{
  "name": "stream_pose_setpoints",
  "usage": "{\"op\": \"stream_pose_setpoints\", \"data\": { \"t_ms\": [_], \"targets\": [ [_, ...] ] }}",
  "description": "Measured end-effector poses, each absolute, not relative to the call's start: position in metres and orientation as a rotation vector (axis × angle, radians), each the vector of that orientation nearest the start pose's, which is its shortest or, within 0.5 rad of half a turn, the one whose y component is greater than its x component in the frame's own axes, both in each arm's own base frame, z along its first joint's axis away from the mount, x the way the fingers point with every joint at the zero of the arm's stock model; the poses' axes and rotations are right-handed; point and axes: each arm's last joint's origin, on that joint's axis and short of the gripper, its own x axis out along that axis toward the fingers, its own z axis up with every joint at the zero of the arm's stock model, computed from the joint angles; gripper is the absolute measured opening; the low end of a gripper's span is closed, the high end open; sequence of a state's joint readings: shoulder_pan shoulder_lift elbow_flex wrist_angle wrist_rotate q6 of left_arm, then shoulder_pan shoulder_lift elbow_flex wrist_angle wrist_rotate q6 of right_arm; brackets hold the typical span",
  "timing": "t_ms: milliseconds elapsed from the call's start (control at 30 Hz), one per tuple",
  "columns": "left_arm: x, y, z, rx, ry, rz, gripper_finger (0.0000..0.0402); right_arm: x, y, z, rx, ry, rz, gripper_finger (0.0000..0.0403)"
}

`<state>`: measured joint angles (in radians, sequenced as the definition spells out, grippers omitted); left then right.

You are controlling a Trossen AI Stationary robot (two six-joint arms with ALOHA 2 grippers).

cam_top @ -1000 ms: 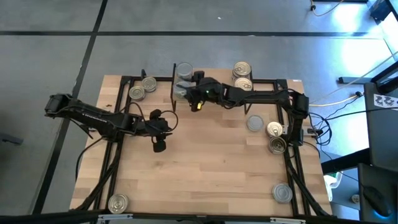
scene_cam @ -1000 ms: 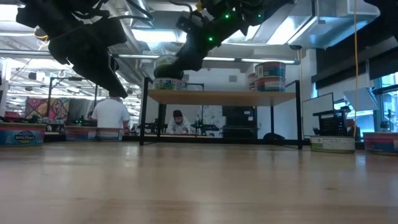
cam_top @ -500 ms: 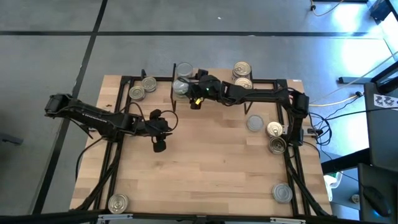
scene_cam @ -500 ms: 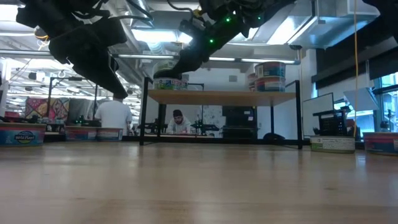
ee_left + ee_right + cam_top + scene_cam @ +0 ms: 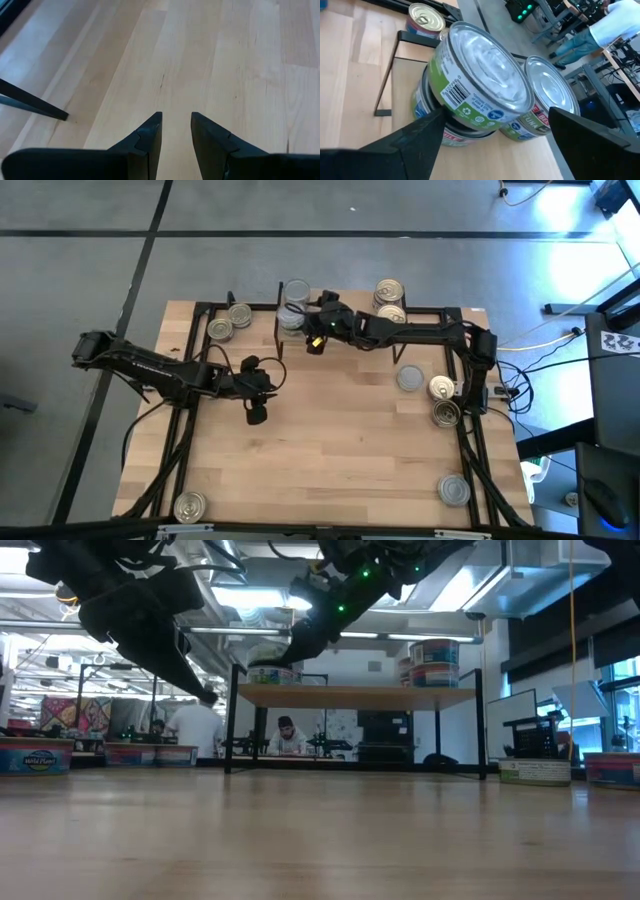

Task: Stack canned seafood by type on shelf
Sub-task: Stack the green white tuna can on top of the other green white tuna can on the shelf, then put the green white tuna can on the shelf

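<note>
Two tins sit stacked on the shelf (image 5: 340, 308), green-labelled tin (image 5: 475, 90) on top; right gripper (image 5: 495, 131) spreads wide around it, apparently released. Left gripper (image 5: 176, 131), narrowly parted, holds nothing.

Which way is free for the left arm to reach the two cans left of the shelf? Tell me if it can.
Probably yes. The left end effector hangs empty over bare table, open a little, and nothing lies between it and the two cans. The right end effector is busy at the shelf, off that path.
</note>
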<state>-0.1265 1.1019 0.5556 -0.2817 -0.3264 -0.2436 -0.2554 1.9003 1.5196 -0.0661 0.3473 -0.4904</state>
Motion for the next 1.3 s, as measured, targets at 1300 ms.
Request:
{"op": "stream_pose_setpoints", "data": {
  "t_ms": [1300],
  "targets": [
    [0.190, -0.031, 0.180, -0.102, 0.911, 0.286, 0.0100, 0.417, 0.001, 0.234, -0.389, 0.599, 0.163, 0.0250]
  ]
}}
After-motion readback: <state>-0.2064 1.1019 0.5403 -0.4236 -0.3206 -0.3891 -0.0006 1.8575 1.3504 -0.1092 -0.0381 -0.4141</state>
